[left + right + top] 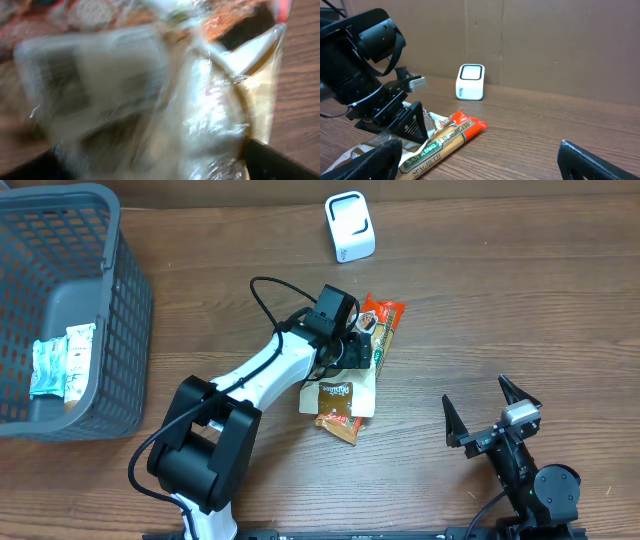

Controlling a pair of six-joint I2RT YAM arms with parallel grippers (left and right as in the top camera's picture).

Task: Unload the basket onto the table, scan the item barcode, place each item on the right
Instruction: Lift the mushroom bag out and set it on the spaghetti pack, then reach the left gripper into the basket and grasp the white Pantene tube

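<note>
Cellophane-wrapped spaghetti [386, 315] was seen on the bench [500, 300] close under the left jaws, its long axis pointed away from the robot, the white scanner [350, 226] beyond; they held nothing. The right jaws were spread empty, well apart.

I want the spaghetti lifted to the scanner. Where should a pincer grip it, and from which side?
Probably the orange end of the spaghetti, from above, jaws across its narrow width. The pack is long, slim and lies on the table; that end is clear, while the other pokes out from under a white pouch.
</note>
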